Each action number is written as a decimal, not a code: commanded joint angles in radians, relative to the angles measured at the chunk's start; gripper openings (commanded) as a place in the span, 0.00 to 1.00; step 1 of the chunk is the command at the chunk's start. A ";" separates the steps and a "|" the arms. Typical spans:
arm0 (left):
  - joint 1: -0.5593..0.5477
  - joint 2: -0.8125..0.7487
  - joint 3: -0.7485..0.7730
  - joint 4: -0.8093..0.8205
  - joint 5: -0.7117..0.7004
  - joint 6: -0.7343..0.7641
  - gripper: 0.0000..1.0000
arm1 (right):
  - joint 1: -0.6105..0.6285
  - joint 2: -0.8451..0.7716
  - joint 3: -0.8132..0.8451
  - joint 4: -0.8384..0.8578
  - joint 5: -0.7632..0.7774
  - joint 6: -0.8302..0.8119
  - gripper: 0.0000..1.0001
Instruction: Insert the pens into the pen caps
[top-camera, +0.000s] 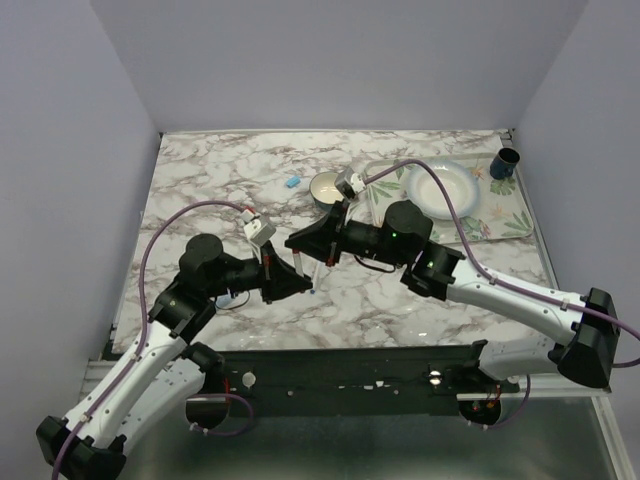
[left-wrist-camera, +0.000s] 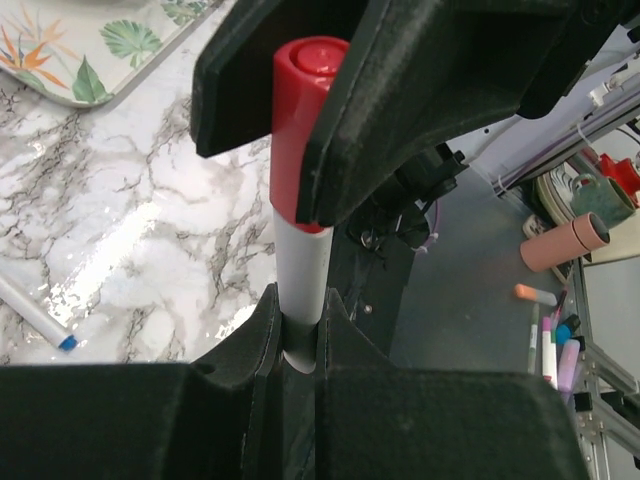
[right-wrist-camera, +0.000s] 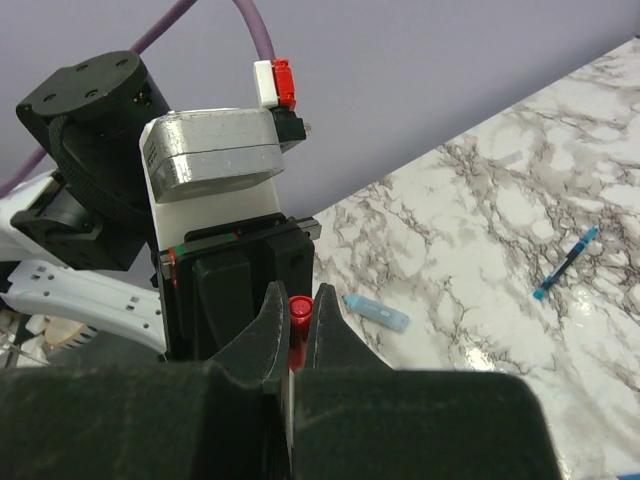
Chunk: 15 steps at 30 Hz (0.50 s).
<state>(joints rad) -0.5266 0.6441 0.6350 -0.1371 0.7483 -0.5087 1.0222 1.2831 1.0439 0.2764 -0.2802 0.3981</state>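
left hand (left-wrist-camera: 300, 312) clamps pen (left-wrist-camera: 300, 265), right hand (right-wrist-camera: 298, 300) clamps red cap (left-wrist-camera: 303, 110). Likely light, stiff, slick; grip barrel near end away from cap.

Finishes noted: white-grey marble-pattern tabletop (left-wrist-camera: 130, 230) glossy, smooth, mirroring light; red cylindrical pen cap (left-wrist-camera: 300, 110) shiny smooth plastic; white pen barrel (left-wrist-camera: 299, 270) smooth satin plastic; left claw (left-wrist-camera: 302, 318) matt black, finely grained plastic.
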 joint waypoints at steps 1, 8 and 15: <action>0.020 -0.001 0.078 0.277 -0.201 -0.001 0.00 | 0.118 0.059 -0.096 -0.419 -0.330 -0.013 0.01; 0.020 -0.008 0.083 0.229 -0.250 0.033 0.00 | 0.118 0.015 -0.113 -0.490 -0.291 -0.030 0.01; 0.020 -0.003 0.092 0.235 -0.239 0.033 0.00 | 0.119 0.001 -0.140 -0.483 -0.359 -0.024 0.01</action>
<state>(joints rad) -0.5484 0.6495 0.6350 -0.2054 0.7418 -0.4427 1.0344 1.2510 1.0245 0.2047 -0.2848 0.3454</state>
